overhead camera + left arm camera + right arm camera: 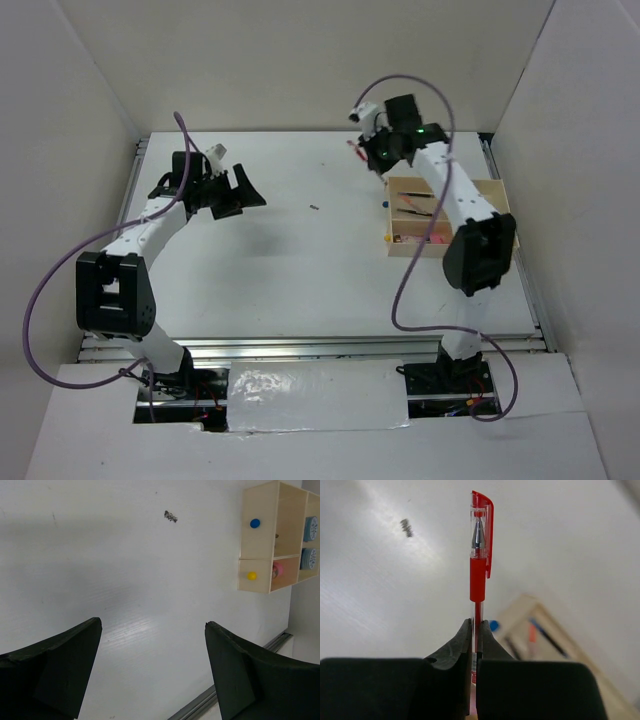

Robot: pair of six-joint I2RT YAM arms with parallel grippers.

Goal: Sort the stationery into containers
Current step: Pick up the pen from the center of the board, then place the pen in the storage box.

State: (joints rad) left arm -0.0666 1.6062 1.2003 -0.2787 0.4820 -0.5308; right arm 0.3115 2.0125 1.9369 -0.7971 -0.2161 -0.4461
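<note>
Pinching red pen (right wrist view)

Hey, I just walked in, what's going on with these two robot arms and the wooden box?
The right gripper is shut on a red pen, holding it up off the white table close to the wooden tray. The tray already holds two blue-and-white rolls, a pink cylinder and, blurred in the right wrist view, what look like an orange pen and a dark pen. The left gripper is open and empty, hovering over the table away from the tray.
</note>
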